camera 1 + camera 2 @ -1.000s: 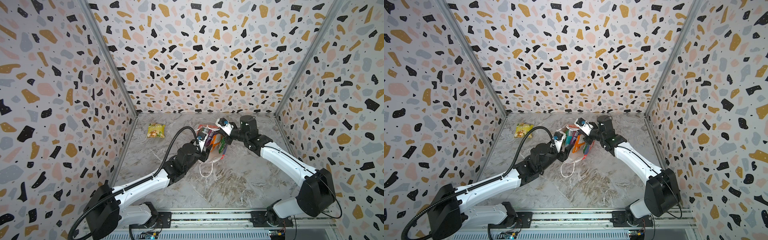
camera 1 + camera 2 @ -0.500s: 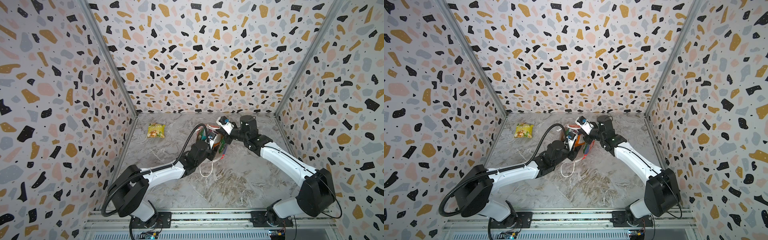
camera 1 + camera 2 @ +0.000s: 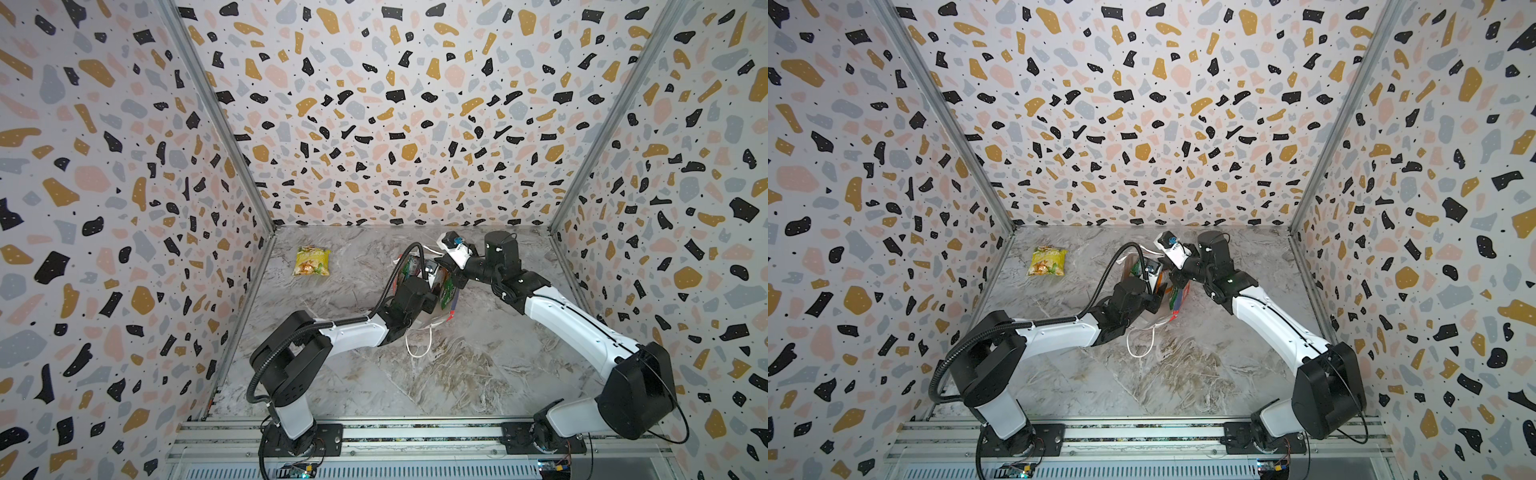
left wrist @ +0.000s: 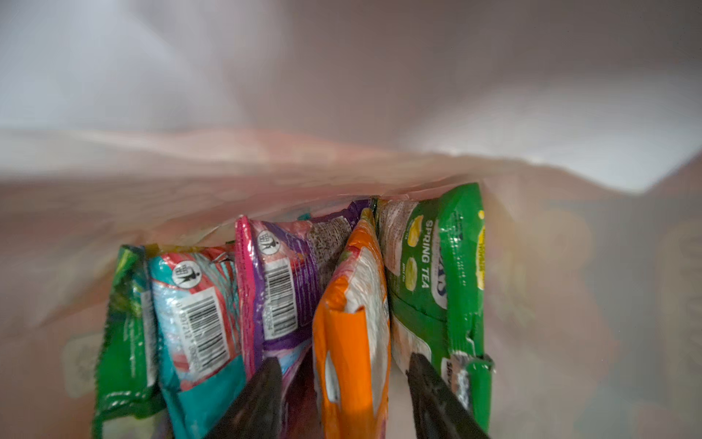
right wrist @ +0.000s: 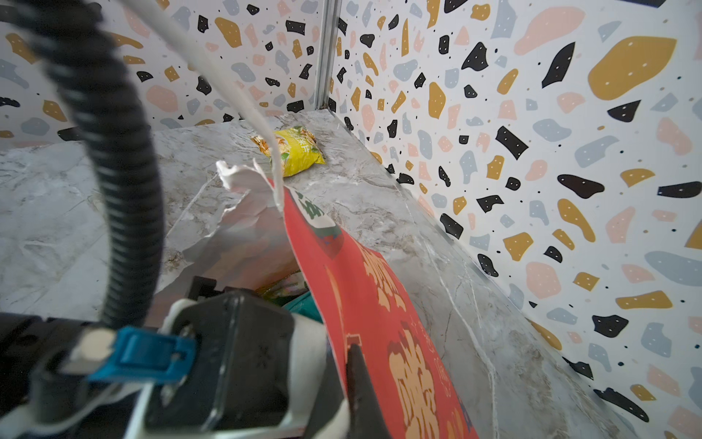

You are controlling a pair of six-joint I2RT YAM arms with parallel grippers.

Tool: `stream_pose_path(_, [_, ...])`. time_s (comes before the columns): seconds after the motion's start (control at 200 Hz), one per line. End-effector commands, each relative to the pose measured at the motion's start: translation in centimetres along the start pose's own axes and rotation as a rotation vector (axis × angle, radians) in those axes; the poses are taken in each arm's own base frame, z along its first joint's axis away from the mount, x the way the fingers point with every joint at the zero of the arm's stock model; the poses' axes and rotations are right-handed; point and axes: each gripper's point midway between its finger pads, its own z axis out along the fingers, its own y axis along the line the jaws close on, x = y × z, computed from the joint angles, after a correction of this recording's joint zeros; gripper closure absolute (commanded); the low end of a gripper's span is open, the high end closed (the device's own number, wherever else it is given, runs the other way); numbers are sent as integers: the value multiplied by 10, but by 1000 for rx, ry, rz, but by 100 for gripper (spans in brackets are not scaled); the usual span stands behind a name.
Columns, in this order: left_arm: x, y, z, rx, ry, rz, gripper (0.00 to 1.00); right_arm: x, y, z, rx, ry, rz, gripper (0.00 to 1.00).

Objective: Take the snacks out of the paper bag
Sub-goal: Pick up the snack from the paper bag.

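Five snacks stand on edge inside the paper bag point(image 5: 383, 304), packed side to side: a dark green packet point(image 4: 121, 323), a teal packet point(image 4: 197, 327), a purple packet point(image 4: 285, 266), an orange packet point(image 4: 353, 304) and a green "SPRING TEA" packet point(image 4: 444, 273). A sixth, the yellow packet point(image 3: 312, 261), lies on the table point(image 3: 478, 374) at the far left, well apart from the bag.

The bag stands mid-table toward the far side. The left gripper point(image 4: 343, 363) is down inside it with its fingers about half apart, straddling the orange packet – one tip beside the purple packet, the other against the green one, neither pressing the orange film yet. The right gripper point(image 3: 455, 277) is closed on the bag's far wall, holding the mouth open.

The likely trouble is crowding. As the fingers close they may pinch the green or purple packet along with the orange one, or skid off the glossy film. A jammed packet could drag the light bag upward – and the rim already looks torn, so the right-hand hold could rip free. The cord handle point(image 3: 419, 345) trailing on the near side could also snag.
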Motion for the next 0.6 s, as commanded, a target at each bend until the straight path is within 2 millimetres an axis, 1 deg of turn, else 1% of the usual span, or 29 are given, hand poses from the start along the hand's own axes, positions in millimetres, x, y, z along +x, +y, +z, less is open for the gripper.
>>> stream_pose_path(0.0, [-12, 6, 8, -32, -42, -21, 49, -48, 6, -22, -12, -147, -41, 100])
stream_pose_path(0.05, [-9, 6, 11, -28, -35, -16, 51, -48, 5, -22, -9, -147, -41, 100])
stream_pose_path(0.155, [-4, 1, 12, -7, -25, -14, 63, -47, 4, -22, -5, -150, -41, 100])
stream_pose_path(0.265, [-2, -1, 11, 6, -20, -16, 73, -47, 4, -22, -8, -151, -42, 100])
stream_pose_path(0.29, [-2, -1, 11, 10, -20, -17, 75, -47, 4, -22, -8, -152, -42, 100])
stream_pose_path(0.405, [-2, -4, 11, 23, -11, -18, 82, -47, 4, -21, -7, -152, -39, 100])
stream_pose_path(0.491, [-3, -4, 8, 31, -14, -22, 91, -45, 4, -21, -6, -149, -39, 100])
stream_pose_path(0.596, [-7, -5, 6, 39, -17, -25, 94, -42, 2, -18, 2, -138, -34, 100])
